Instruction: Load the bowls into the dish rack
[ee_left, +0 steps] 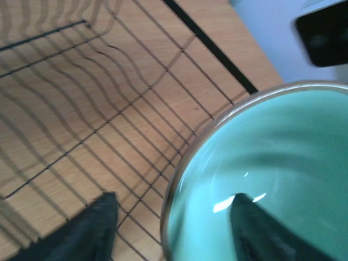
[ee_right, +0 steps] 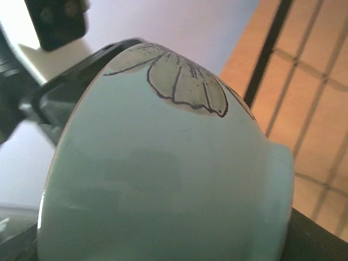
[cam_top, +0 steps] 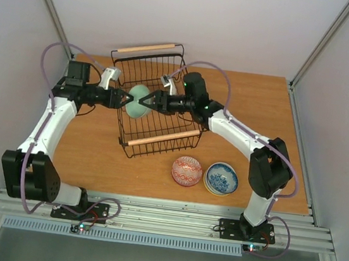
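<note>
A mint green bowl (cam_top: 138, 100) hangs tipped on its side above the black wire dish rack (cam_top: 162, 126), between both grippers. My right gripper (cam_top: 153, 100) is shut on it from the right. In the right wrist view the bowl's outer wall (ee_right: 163, 179) fills the frame and hides most of the fingers. My left gripper (cam_top: 124, 101) is open and straddles the rim. In the left wrist view one finger (ee_left: 255, 228) lies inside the bowl (ee_left: 272, 163). The other finger (ee_left: 92, 234) stands clear outside, over the rack floor (ee_left: 81, 109).
A red-patterned bowl (cam_top: 187, 171) and a blue-and-white bowl (cam_top: 221, 178), stacked on a cream-rimmed one, sit on the table in front of the rack. The rack has a wooden handle at the far end (cam_top: 148, 47) and one at the near end (cam_top: 163, 137). White walls close in the table.
</note>
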